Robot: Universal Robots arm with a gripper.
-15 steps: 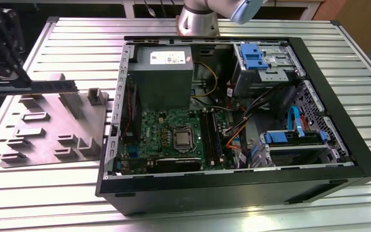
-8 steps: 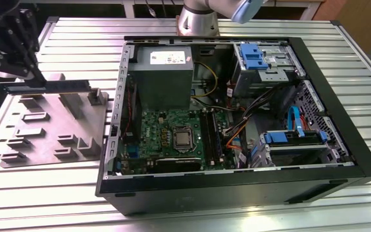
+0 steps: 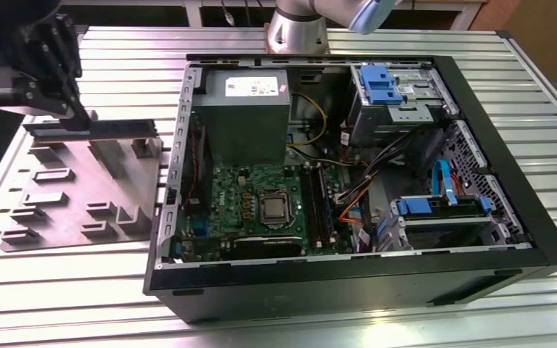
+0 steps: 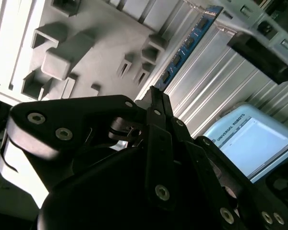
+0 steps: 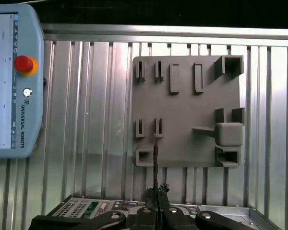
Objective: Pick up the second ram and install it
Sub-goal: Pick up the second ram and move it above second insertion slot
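Second ram (image 3: 114, 128), long thin blue-green circuit-board strip with black chips: clamped flat-faced in the black gripper (image 3: 80, 119) above the grey moulded fixture tray (image 3: 66, 210); judged light, stiff, fragile, best gripped on bare board.

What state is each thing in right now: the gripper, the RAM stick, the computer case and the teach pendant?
gripper: shut on the second ram.
second ram: held by the gripper over the grey fixture tray.
computer case: lying on its side, open, motherboard exposed.
teach pendant: lying on the table, screen lit.
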